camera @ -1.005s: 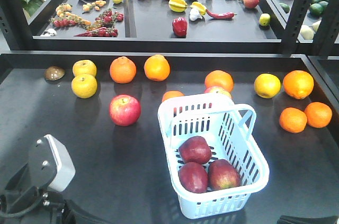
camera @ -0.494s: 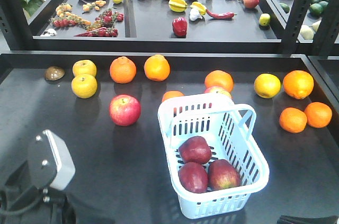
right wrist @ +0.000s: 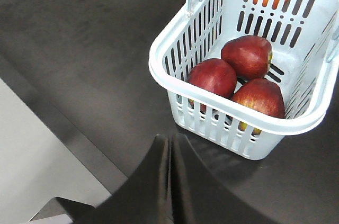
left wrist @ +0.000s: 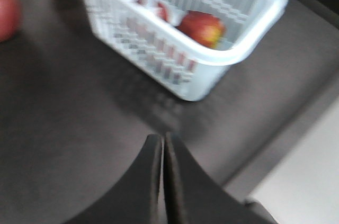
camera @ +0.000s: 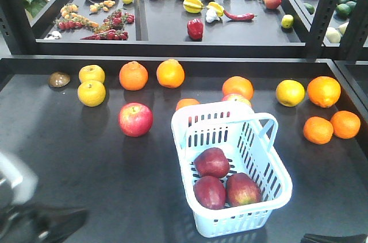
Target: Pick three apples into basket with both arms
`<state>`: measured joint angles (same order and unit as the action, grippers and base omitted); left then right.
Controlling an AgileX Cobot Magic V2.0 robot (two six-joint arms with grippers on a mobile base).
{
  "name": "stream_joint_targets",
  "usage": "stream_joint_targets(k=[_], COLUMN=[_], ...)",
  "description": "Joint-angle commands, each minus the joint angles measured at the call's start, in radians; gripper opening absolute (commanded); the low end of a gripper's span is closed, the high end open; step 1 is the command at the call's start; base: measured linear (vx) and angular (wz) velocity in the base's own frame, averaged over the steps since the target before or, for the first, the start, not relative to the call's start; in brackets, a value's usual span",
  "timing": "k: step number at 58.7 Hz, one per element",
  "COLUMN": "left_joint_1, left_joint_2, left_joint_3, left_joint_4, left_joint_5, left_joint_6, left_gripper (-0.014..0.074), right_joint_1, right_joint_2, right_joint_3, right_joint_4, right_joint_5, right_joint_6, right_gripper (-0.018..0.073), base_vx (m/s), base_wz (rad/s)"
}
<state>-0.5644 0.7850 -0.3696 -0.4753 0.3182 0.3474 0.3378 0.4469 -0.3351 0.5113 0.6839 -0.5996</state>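
Note:
The pale blue basket (camera: pixel 221 134) stands right of the table's centre. Three dark red apples lie inside it: one at the back (camera: pixel 211 162), one front left (camera: pixel 209 192) and one front right (camera: pixel 243 189). In the right wrist view the same apples (right wrist: pixel 246 56) (right wrist: pixel 213 77) (right wrist: pixel 258 98) sit behind the basket rim (right wrist: pixel 159 70). My right gripper (right wrist: pixel 170 138) is shut and empty, just short of the basket, near the table's front edge. My left gripper (left wrist: pixel 162 136) is also shut and empty, some way back from the blurred basket (left wrist: pixel 233 54). The left arm (camera: pixel 23 214) is a blur at the bottom left.
A brighter pinkish-red apple (camera: pixel 135 119) lies left of the basket. Oranges (camera: pixel 133 75) (camera: pixel 324 91) and yellow fruits (camera: pixel 92 93) (camera: pixel 290 92) are spread along the back and right. A raised shelf (camera: pixel 167 45) behind holds small produce. The table's front edge (right wrist: pixel 58 123) is close to the right gripper.
The left arm's grey wrist block has sunk down and to the left into the bottom corner, now motion-blurred. Basket and apples have not moved.

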Motion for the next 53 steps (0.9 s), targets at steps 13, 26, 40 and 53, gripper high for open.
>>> stream_joint_targets(k=[13, 26, 40, 53], left_joint_1=[-0.004, 0.02, 0.269, 0.51], left_joint_2=[-0.365, -0.594, -0.727, -0.812], left_joint_3=[0.332, 0.374, 0.374, 0.374], left_joint_4=[0.046, 0.154, 0.187, 0.179], left_joint_5=[-0.213, -0.217, -0.238, -0.251], left_joint_6=[-0.157, -0.156, -0.16, -0.167], left_gripper=[-0.0006, -0.0006, -0.0006, -0.0006], right_joint_1=[-0.001, -0.001, -0.001, -0.001], right_joint_2=[0.004, 0.004, 0.004, 0.005], right_joint_3=[-0.029, -0.029, -0.029, -0.029], right_joint_4=[0.024, 0.024, 0.024, 0.024], right_joint_5=[-0.058, -0.058, -0.058, -0.055], right_joint_6=[-0.007, -0.007, -0.007, -0.007], right_gripper=[-0.0006, -0.0006, -0.0006, -0.0006], base_vx=[0.0, 0.0, 0.0, 0.0], base_wz=[0.0, 0.0, 0.0, 0.0])
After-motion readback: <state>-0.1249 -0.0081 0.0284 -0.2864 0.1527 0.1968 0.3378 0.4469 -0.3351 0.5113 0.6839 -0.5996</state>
